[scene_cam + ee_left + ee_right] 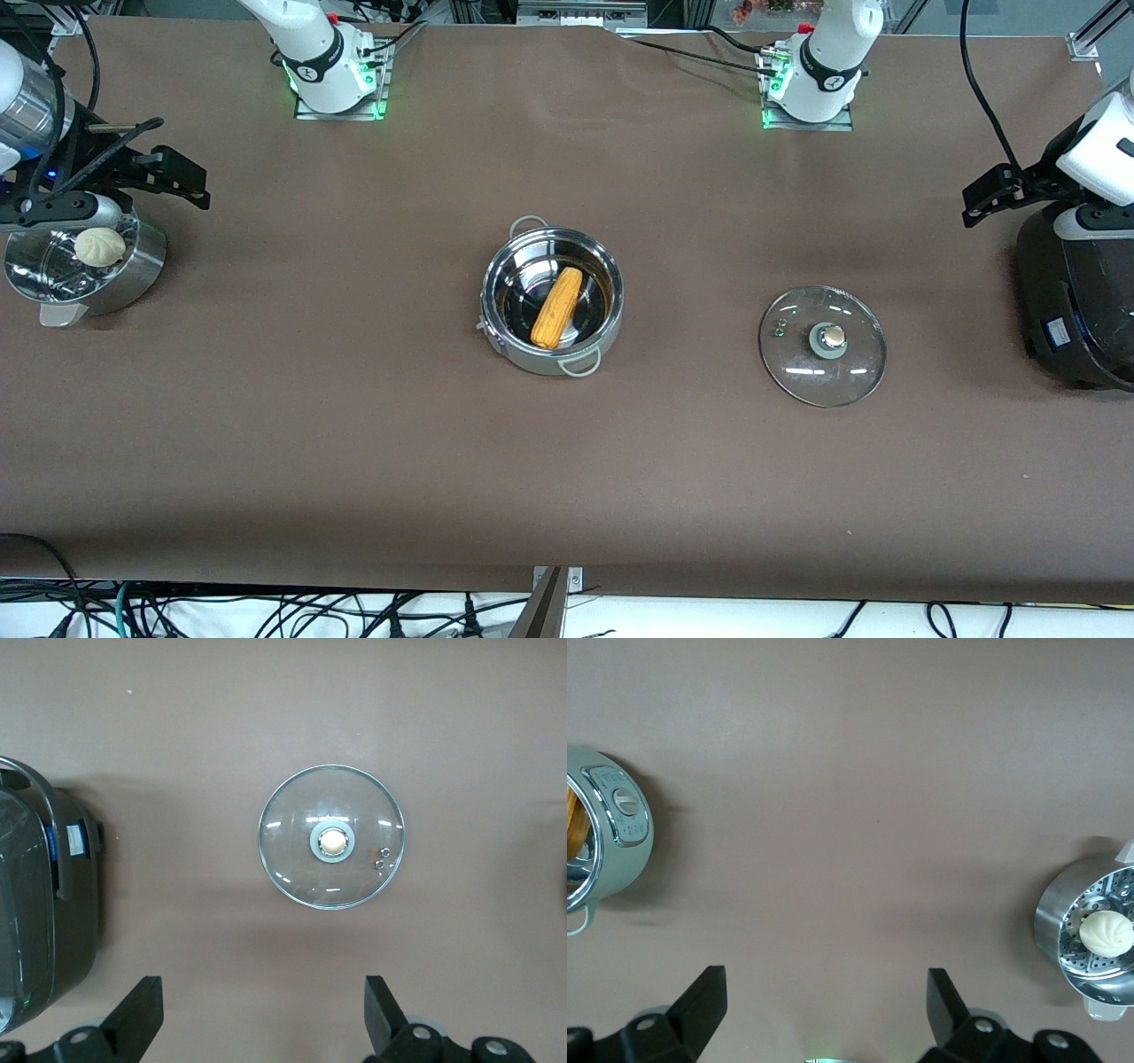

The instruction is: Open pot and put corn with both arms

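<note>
Corn [556,307] in pot [551,301], lid [822,346] off; left end effector [264,1019] and right end effector [827,1010] wide open, empty; risk: low sweep knocking lid.

Brown table [354,443] carries pot [523,341], glass lid [822,346], steamer bowl [133,275], black cooker [1076,306].

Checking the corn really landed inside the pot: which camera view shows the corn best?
The front view: the whole corn lies slanted inside the open pot. The right wrist view catches only a sliver of it at the picture's edge; the left wrist view shows none.
</note>
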Motion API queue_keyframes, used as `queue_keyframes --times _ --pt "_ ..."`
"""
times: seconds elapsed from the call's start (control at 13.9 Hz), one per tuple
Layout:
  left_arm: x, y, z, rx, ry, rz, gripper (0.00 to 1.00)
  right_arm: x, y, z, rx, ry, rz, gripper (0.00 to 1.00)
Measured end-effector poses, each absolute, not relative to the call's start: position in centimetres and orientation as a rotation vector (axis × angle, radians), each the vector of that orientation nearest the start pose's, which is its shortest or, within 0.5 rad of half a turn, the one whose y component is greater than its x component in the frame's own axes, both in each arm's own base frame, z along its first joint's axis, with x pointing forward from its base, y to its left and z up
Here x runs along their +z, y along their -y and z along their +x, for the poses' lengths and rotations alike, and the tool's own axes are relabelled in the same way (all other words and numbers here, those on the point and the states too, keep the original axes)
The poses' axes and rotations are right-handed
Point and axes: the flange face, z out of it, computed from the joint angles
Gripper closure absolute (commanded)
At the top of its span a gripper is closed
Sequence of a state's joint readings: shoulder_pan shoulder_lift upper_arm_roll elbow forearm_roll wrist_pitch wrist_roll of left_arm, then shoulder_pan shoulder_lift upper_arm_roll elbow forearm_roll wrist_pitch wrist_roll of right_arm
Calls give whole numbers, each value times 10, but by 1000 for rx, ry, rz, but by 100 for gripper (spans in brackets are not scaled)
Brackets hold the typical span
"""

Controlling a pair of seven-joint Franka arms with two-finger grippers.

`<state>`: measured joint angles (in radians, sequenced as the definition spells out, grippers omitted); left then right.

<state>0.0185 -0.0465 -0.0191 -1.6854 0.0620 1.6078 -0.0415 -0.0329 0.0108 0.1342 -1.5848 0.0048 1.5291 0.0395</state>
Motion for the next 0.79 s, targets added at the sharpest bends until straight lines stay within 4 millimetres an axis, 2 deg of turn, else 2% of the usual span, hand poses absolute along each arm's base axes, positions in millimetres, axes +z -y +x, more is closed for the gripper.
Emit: queue_keyframes --times 0.79 --pt "599 -7 541 52 61 -3077 0 605 -57 551 113 108 -3157 0"
